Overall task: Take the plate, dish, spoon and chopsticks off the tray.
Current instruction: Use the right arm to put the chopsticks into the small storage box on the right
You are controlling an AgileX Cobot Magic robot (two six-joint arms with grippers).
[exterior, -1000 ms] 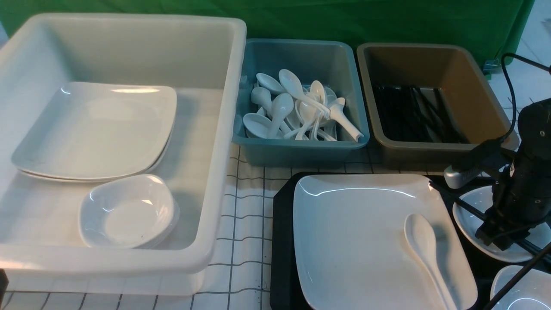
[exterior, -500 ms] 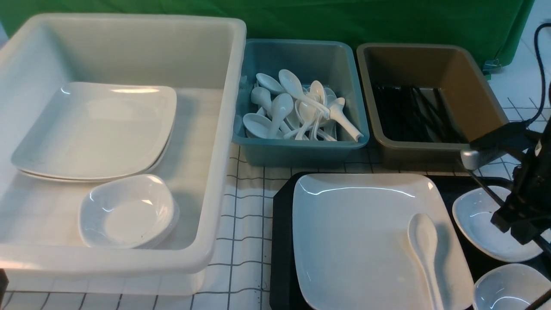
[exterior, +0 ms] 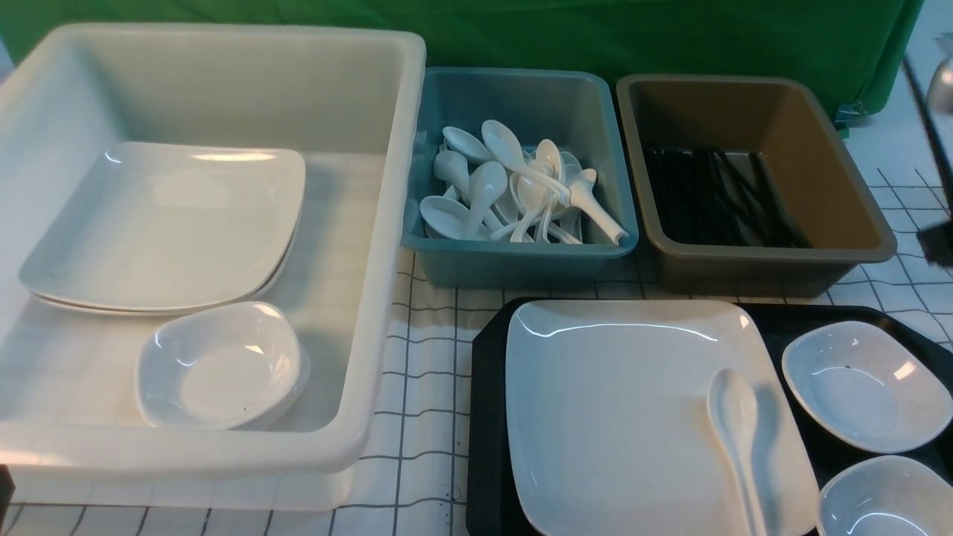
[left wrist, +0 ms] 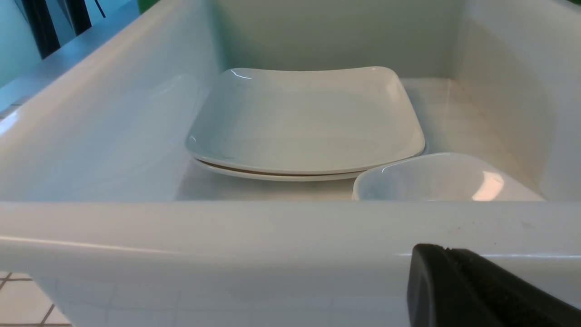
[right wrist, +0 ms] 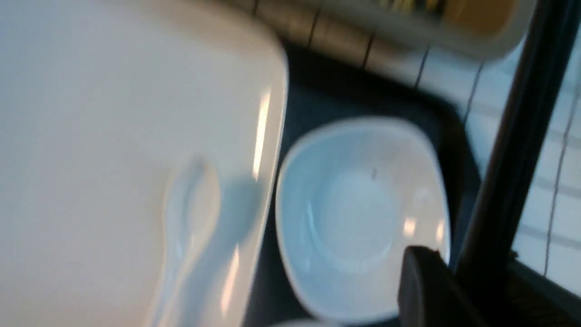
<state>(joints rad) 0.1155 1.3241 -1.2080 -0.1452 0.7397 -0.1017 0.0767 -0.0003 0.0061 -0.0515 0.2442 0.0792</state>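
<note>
The black tray (exterior: pixel 488 417) lies at the front right. On it sits the large white plate (exterior: pixel 618 402), with the white spoon (exterior: pixel 737 424) lying on its right part. Right of the plate stands a small white dish (exterior: pixel 864 387), and a second one (exterior: pixel 886 499) is nearer me. In the right wrist view my right gripper (right wrist: pixel 472 265) is shut on the black chopsticks (right wrist: pixel 522 113), raised above the dish (right wrist: pixel 358 213). In the front view only a blurred dark part of that arm (exterior: pixel 939 246) shows at the right edge. My left gripper (left wrist: pixel 447 250) is shut and empty, in front of the white tub's wall.
A big white tub (exterior: pixel 387 223) on the left holds stacked plates (exterior: pixel 164 223) and small dishes (exterior: pixel 216 365). Behind the tray stand a teal tub (exterior: pixel 521 257) with several spoons and a brown tub (exterior: pixel 744 260) with several black chopsticks (exterior: pixel 715 197).
My right gripper has lifted the chopsticks off the dish and gone up and to the right, nearly out of the front view. The dish now shows whole. The left arm has not moved.
</note>
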